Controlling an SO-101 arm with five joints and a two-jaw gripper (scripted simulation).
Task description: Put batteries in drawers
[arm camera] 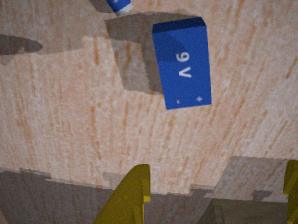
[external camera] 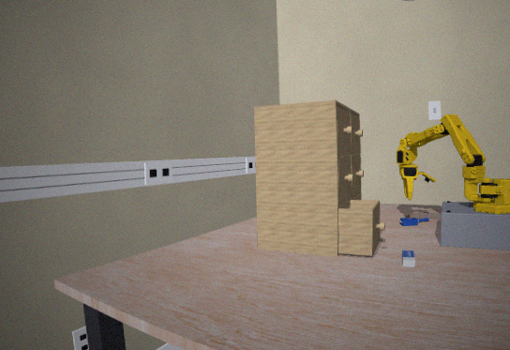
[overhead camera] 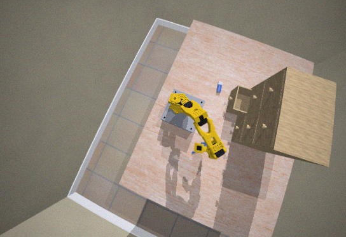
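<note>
The blue nine-volt battery (arm camera: pixel 181 63) (external camera: pixel 408 221) lies flat on the wooden table, marked "9 V". My gripper (arm camera: pixel 216 169) (external camera: pixel 414 188) hangs above the table near both batteries, pointing down. Its fingers are apart with nothing between them. The wooden chest (overhead camera: pixel 305 117) (external camera: pixel 295 178) stands on the table. Its bottom left drawer (external camera: pixel 358 227) (overhead camera: pixel 236 98) is pulled out and looks empty. The other drawers are shut.
A small blue and white block (overhead camera: pixel 219 86) (external camera: pixel 409 258) lies on the table in front of the open drawer. The arm's grey base (overhead camera: pixel 178 117) (external camera: pixel 469 232) stands opposite the chest. The table edge runs close behind the base.
</note>
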